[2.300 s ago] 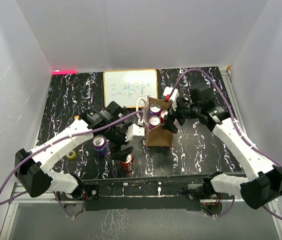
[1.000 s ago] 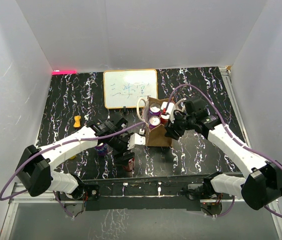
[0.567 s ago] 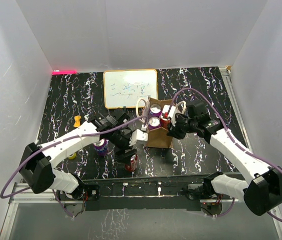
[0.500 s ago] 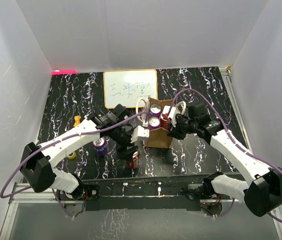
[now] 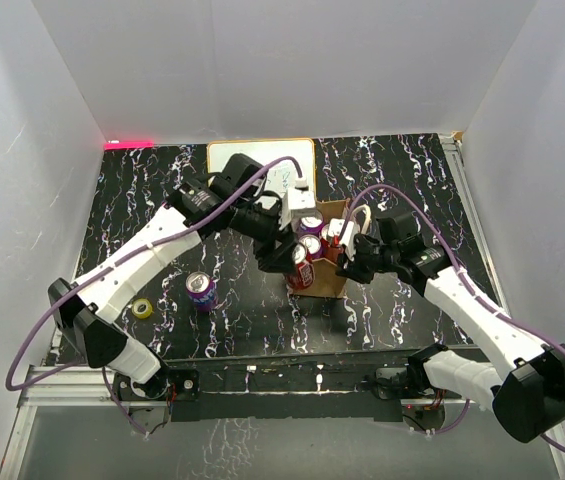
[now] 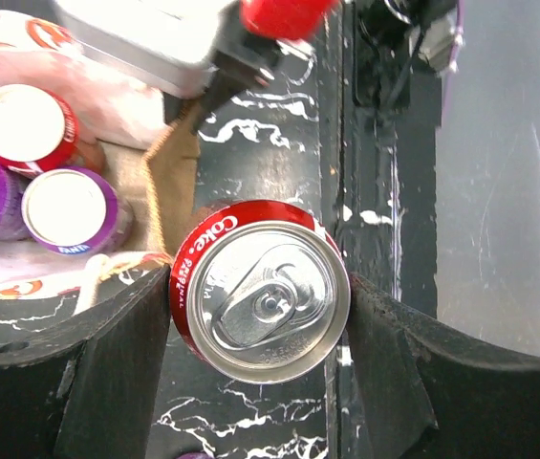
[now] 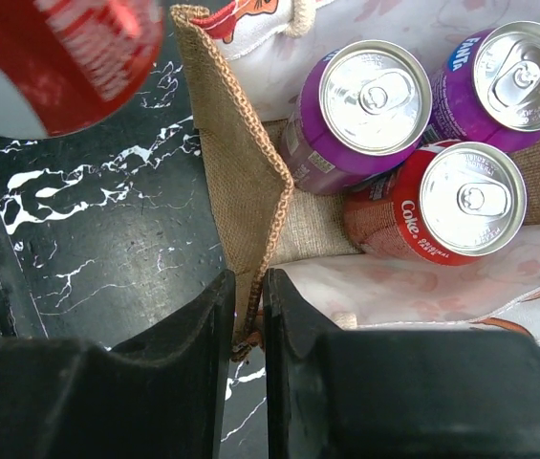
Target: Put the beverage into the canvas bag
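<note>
The beverage, a red Coke can (image 6: 260,290), hangs upright between my left gripper's (image 6: 260,330) fingers (image 6: 121,368). In the top view my left gripper (image 5: 300,268) holds this can (image 5: 302,272) at the front-left corner of the canvas bag (image 5: 328,282), over its rim. The tan bag (image 7: 231,163) stands open with two purple cans (image 7: 370,100) and a red Coke can (image 7: 465,201) inside. My right gripper (image 7: 248,308) is shut on the bag's woven rim at its near corner, seen in the top view at the bag's right side (image 5: 346,258).
A purple can (image 5: 200,290) stands on the black marbled table left of the bag, with a small yellow object (image 5: 143,308) further left. A white framed whiteboard (image 5: 262,158) lies behind, partly under my left arm. White walls enclose the table.
My left arm has lifted the red can off the table's front and carried it up to the bag's corner. My right gripper has closed on the bag's rim.
</note>
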You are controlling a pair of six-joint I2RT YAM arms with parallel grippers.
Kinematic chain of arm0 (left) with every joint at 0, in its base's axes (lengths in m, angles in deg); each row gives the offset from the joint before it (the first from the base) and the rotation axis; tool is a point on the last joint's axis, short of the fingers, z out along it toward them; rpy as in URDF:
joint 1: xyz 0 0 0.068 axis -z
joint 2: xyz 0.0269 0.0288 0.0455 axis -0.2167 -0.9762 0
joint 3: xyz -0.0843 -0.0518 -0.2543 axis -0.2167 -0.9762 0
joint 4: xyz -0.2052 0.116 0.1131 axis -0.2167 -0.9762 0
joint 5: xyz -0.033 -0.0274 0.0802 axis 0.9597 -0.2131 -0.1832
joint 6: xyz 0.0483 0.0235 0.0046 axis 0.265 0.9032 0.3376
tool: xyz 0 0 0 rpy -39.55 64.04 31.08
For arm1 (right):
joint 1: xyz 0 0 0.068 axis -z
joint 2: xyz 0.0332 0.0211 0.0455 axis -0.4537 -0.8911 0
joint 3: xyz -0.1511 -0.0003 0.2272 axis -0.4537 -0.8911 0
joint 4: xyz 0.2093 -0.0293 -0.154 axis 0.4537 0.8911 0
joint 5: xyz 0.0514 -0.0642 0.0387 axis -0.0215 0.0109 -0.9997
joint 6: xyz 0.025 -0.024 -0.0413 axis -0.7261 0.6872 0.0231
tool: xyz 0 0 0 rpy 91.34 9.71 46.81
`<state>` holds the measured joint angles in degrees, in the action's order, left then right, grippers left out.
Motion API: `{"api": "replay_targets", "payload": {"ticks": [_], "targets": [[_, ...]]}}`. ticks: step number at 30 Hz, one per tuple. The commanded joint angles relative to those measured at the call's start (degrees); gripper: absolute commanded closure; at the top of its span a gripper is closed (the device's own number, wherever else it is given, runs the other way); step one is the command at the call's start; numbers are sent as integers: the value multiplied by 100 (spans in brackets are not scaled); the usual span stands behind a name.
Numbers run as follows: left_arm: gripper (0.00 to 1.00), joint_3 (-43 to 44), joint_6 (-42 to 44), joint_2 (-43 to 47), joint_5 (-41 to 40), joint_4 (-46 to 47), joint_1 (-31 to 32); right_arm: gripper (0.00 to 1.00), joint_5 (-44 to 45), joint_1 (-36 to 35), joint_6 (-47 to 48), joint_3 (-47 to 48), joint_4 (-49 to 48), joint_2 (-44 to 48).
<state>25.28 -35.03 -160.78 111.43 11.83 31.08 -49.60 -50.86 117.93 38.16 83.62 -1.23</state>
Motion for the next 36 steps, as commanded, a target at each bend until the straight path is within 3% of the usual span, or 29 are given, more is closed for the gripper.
{"api": "replay_targets", "payload": {"ticks": [1,7,16,26,36], "targets": [[100,586,-935,-95,-7,661,-108,81,-314,-20,-43,-169,35,106],[100,949,-1607,-488,-807,1364,-140,82,-295,-20,-60,-207,-66,106],[100,1368,-2273,-1157,-944,2074,-158,83,-313,-9,-78,-189,-63,269],[100,1087,-2726,-1508,-485,2644,-159,83,-425,19,-62,-219,-97,324],[100,795,-2663,-1606,-166,2828,-121,83,-487,15,-69,-160,-74,262]]}}
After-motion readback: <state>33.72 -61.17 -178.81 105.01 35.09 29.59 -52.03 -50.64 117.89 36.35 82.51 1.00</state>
